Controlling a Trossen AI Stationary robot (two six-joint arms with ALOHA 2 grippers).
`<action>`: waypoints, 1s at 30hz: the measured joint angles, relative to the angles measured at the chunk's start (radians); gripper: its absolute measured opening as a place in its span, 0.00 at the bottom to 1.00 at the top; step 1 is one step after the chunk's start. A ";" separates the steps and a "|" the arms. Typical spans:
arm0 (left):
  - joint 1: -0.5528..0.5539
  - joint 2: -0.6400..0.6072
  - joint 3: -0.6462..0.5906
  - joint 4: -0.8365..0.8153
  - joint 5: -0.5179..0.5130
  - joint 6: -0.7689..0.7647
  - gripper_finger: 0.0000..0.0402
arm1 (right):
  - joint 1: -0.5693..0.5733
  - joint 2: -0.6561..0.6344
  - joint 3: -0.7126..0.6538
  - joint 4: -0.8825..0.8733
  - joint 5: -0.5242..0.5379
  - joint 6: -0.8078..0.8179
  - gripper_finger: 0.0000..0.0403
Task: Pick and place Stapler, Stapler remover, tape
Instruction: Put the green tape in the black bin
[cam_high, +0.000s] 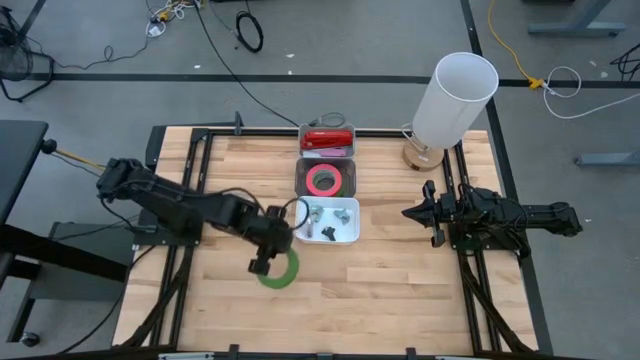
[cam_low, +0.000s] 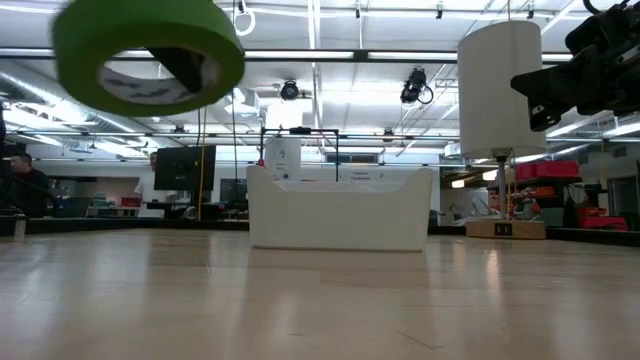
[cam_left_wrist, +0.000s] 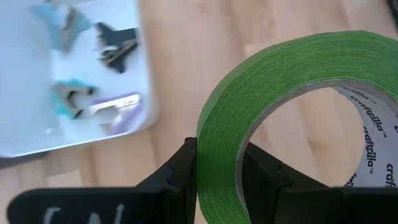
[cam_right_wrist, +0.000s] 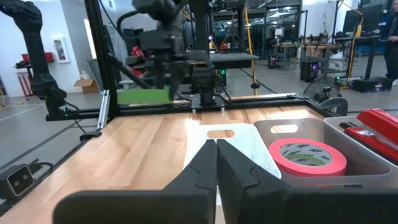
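Two arms work over your pale wooden slat tabletop (cam_high: 380, 290), set in a wide workshop with ceiling strip lights, grey floor and loose cables. Your left fingers (cam_high: 263, 262) pinch the wall of the green roll of masking tape (cam_high: 279, 268), one finger inside the ring and one outside, partly closed on it. In the low view the roll (cam_low: 148, 55) hangs clear above the wood, tilted, its opening facing down and slightly forward. Just beyond those fingers sits the white tray of small staple removers (cam_high: 352, 234), then the grey tray with pink tape (cam_high: 325, 180) and the red stapler (cam_high: 328, 139). Your right fingers (cam_high: 408, 213) are pressed together, empty, well apart from the trays.
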 joint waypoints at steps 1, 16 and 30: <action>0.018 0.000 0.000 0.000 0.000 0.000 0.24 | 0.000 0.000 0.000 0.000 0.000 0.000 0.03; 0.378 0.000 0.000 0.047 -0.063 0.186 0.24 | 0.000 0.000 0.000 0.000 0.000 0.000 0.03; 0.616 0.000 0.000 0.256 -0.024 0.417 0.24 | 0.000 0.000 0.000 0.000 0.000 0.000 0.03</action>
